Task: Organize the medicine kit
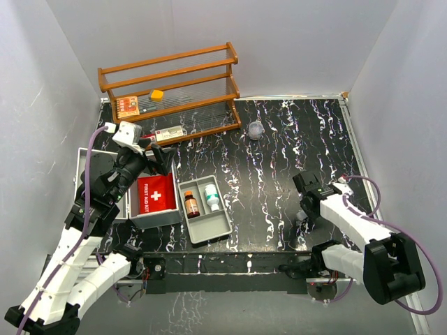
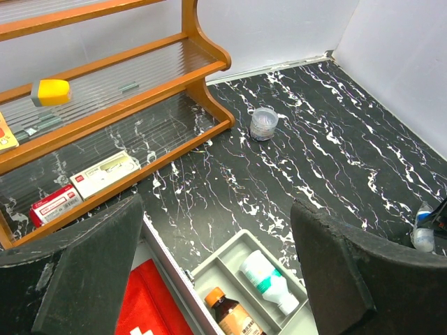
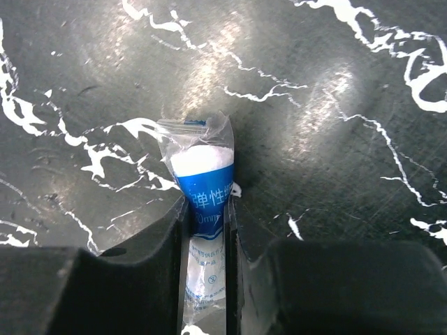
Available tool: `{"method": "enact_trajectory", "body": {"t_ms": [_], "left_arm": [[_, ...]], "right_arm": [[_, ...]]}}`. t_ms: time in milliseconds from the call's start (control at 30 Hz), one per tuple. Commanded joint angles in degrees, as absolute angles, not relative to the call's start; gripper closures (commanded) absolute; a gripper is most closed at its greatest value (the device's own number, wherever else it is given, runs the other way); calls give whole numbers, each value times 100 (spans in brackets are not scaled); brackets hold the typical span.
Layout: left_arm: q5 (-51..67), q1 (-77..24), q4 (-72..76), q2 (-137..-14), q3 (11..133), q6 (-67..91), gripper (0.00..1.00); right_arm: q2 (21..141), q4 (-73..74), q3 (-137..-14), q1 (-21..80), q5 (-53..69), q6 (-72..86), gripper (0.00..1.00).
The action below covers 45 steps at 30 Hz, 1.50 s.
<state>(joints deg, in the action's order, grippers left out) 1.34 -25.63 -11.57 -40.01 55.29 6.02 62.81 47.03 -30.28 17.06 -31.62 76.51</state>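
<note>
The medicine kit (image 1: 158, 219) is a silver case lying open at the left, with a red first-aid pouch (image 1: 155, 194) inside. Its grey three-compartment tray (image 1: 216, 227) sits beside it on the right and holds a brown bottle (image 1: 191, 204) and a white bottle (image 1: 211, 198). My left gripper (image 1: 159, 155) hovers open and empty over the case's far end. In the left wrist view its wide-apart fingers (image 2: 91, 269) frame the tray (image 2: 230, 251). My right gripper (image 3: 206, 209) is shut on a blue-and-white bandage packet (image 3: 201, 171), low over the table at the right (image 1: 305, 209).
A brown wooden rack (image 1: 171, 91) stands at the back left with an orange box (image 1: 127, 106), a yellow item (image 1: 157, 94) and a red-and-white box (image 1: 170, 134). A small clear cup (image 1: 255, 130) stands on the black marbled table. White walls close in both sides.
</note>
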Motion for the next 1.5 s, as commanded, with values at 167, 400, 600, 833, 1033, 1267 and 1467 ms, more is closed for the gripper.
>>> {"method": "enact_trajectory", "body": {"t_ms": [167, 400, 600, 833, 1033, 1267, 1467], "left_arm": [[245, -2571, -940, -4055, 5514, 723, 15], [281, -2575, -934, -4061, 5523, 798, 15], [218, -2575, -1096, -4036, 5617, 761, 15], [-24, -2575, -1569, -3907, 5963, 671, 15], [-370, -2576, -2097, -3684, 6320, 595, 15], [-419, -2575, -2548, -3538, 6593, 532, 15], [-429, -2575, -2662, -3442, 6672, 485, 15]], "right_arm": [[6180, 4348, -3858, 1997, -2382, 7401, 83], [6601, 4938, -4648, 4101, -2871, 9389, 82], [7526, 4888, -5422, 5497, -3337, 10371, 82], [8509, 5044, -6427, 6523, -3562, 10992, 80], [8850, 4954, -6472, 6804, -3209, 11802, 76], [9112, 4562, -6555, 7117, -2831, 12244, 76], [9389, 4048, -6480, 7215, -2335, 12514, 75]]}}
